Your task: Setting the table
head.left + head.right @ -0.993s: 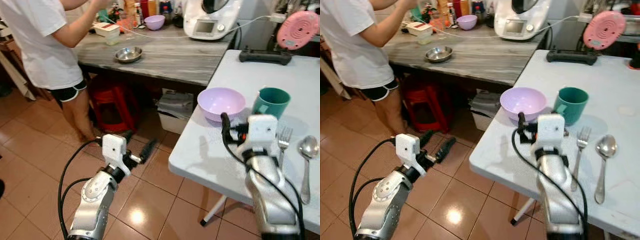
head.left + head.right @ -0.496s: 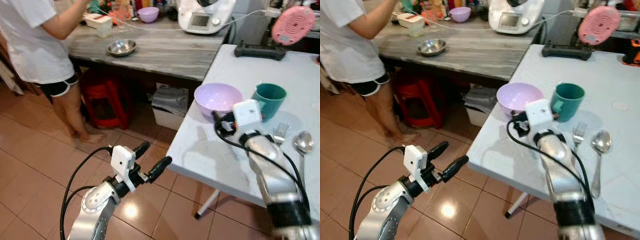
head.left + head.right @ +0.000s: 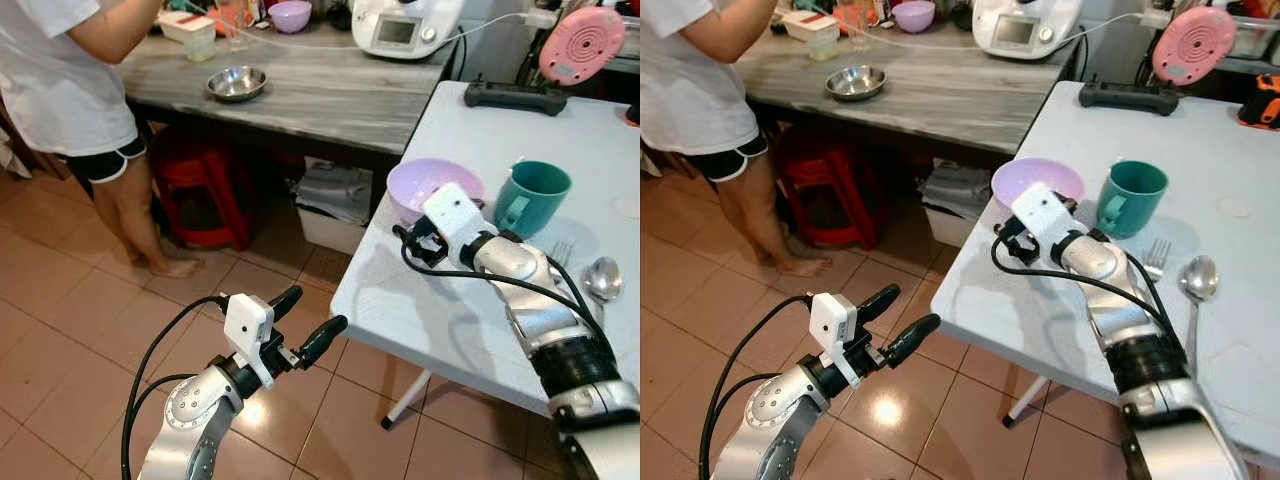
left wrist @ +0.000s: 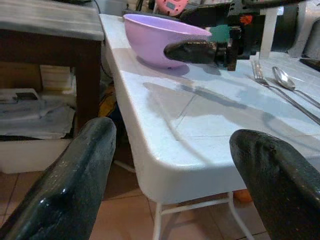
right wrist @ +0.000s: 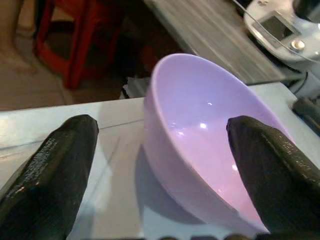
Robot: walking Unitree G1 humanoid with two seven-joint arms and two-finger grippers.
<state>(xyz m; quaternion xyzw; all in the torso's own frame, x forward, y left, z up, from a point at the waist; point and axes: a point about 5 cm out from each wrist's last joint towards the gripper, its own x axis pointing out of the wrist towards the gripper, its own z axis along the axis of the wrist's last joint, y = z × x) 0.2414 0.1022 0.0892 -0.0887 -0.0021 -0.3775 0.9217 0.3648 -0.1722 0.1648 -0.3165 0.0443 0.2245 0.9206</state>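
Observation:
A lilac bowl [image 3: 432, 183] stands near the left edge of the white table [image 3: 440, 310], with a teal mug [image 3: 535, 195] to its right. A fork [image 3: 562, 254] and a spoon [image 3: 605, 281] lie nearer me on the right. My right gripper [image 3: 408, 241] hovers low at the bowl's near side. In the right wrist view it is open [image 5: 159, 121], one finger on each side of the bowl's near rim, apart from it. My left gripper [image 3: 308, 318] is open over the floor, pointing at the table's near corner [image 4: 172, 165].
A person [image 3: 60, 80] in a white shirt stands at the grey wooden counter [image 3: 330, 100] on the left, which holds a steel bowl [image 3: 236, 82] and a white kitchen machine [image 3: 405, 25]. Under it are a red stool [image 3: 200, 190] and a box [image 3: 335, 200]. A pink fan [image 3: 580, 45] stands at the table's far end.
My right arm has reached forward and left, bringing its gripper from in front of the mug to the bowl. The left gripper has swung toward the table. The view has shifted.

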